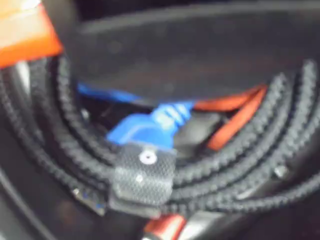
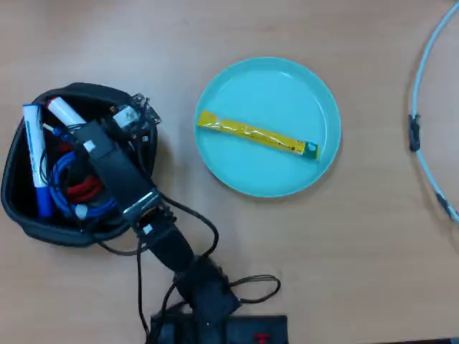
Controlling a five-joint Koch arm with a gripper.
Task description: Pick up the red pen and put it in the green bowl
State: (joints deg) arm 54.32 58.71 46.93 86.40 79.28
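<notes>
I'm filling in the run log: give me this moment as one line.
gripper: inside black container, state unclear | red pen: in container | green bowl: holds yellow sachet only | blue-capped marker: in container

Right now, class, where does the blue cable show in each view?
Wrist view: the blue cable is at the centre, ringed by black braided cables.
Overhead view: the blue cable is at the left, inside the black container.
Shared landmark: the red-orange cable beside it.
</notes>
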